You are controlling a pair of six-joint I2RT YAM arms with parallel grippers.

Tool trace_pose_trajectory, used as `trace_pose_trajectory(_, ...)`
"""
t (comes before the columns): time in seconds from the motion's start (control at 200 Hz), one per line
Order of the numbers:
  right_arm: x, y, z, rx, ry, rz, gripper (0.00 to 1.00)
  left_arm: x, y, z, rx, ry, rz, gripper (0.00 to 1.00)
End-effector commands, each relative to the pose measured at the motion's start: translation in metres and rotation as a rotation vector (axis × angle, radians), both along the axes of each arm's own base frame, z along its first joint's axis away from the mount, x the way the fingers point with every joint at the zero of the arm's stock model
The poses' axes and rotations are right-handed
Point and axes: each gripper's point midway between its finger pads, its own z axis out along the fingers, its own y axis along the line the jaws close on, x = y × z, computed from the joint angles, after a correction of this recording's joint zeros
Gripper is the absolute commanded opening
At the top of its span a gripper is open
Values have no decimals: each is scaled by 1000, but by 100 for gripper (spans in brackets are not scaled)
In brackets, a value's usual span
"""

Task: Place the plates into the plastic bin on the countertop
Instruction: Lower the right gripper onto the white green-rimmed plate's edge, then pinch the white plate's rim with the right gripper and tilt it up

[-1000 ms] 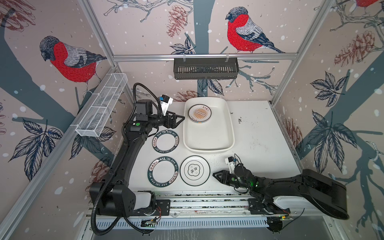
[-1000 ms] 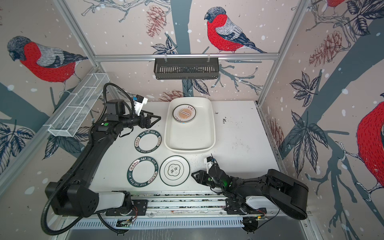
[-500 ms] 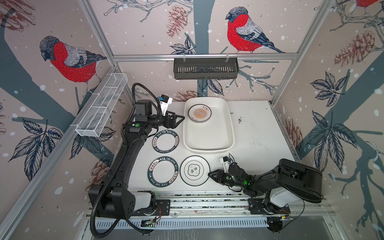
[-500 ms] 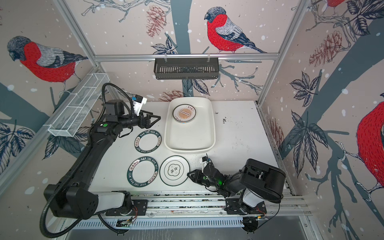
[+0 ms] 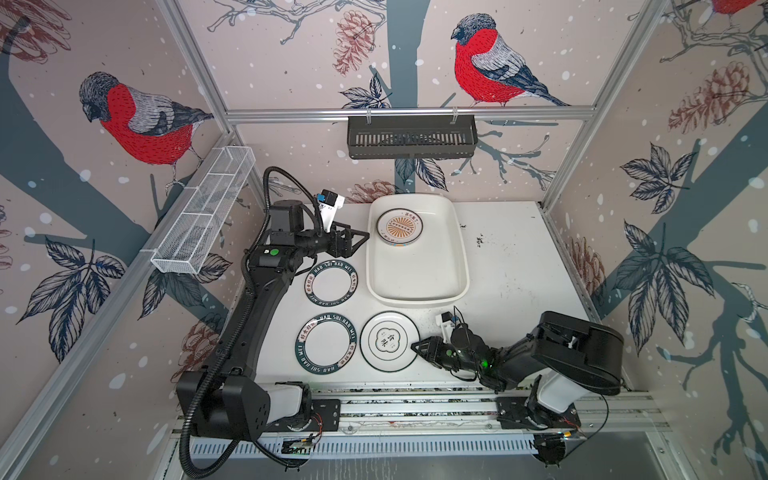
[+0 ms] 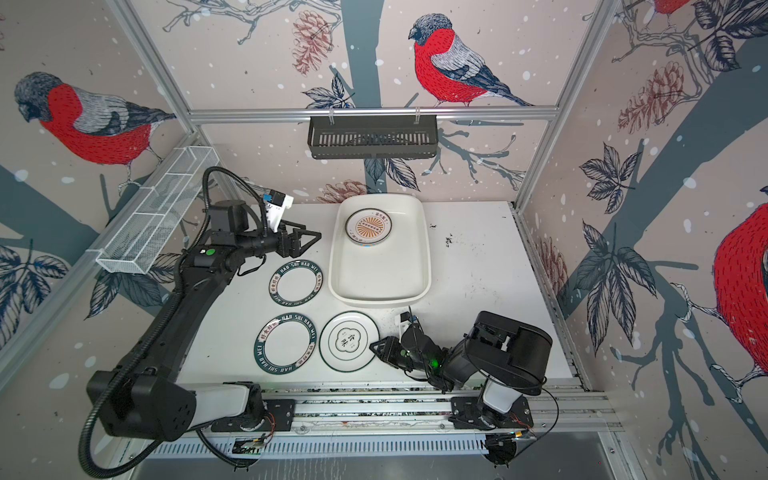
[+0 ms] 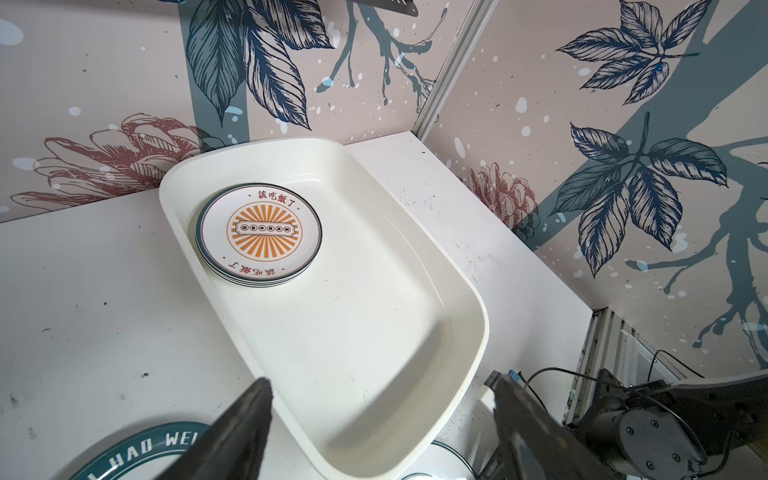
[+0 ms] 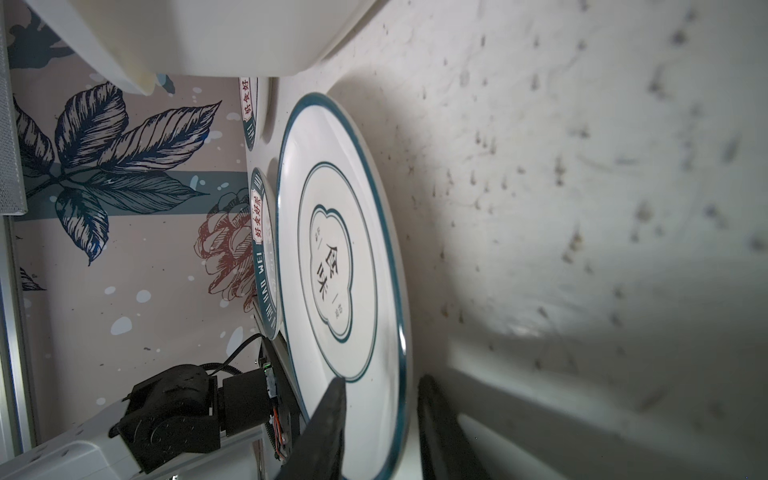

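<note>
- My right tool (image 8: 378, 415) lies low and sideways at the emblem plate (image 5: 388, 341). One finger is over the rim and one outside it, since a flat plate offers only its edge. I cannot tell whether it pinches yet.
- My left tool (image 7: 380, 386) hangs spread and empty beside the plastic bin (image 5: 415, 296), out of the way.
- A sunburst stack (image 5: 399, 226) fills the bin's far end, leaving room. Two lettered plates (image 5: 331, 282) wait on the desk (image 5: 507, 270).

Beneath the top sunburst plate (image 7: 258, 230), the stacked plates (image 7: 253, 282) show only rims; their faces are hidden.
</note>
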Motion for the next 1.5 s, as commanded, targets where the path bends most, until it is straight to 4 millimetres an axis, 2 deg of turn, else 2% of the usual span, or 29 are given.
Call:
trace_pose_trajectory(0.0, 0, -12, -21, -87, 38, -38, 32, -2, -4, 9, -26, -33, -27, 83)
trace_pose_trajectory(0.47, 1, -11, -30, -66, 70, -64, 28, -4, -5, 10, -40, -32, -30, 83)
trace_pose_trajectory(0.831, 0, -19, -30, -23, 86, -94, 21, -5, -5, 12, -47, -36, -27, 83)
trace_pose_trajectory(0.971, -1, -16, -29, -8, 86, -86, 25, -6, -5, 13, -45, -43, -27, 83)
trace_pose_trajectory(1.496, 6, -9, -33, -54, 76, -70, 24, -10, -4, 17, -53, -58, -21, 83)
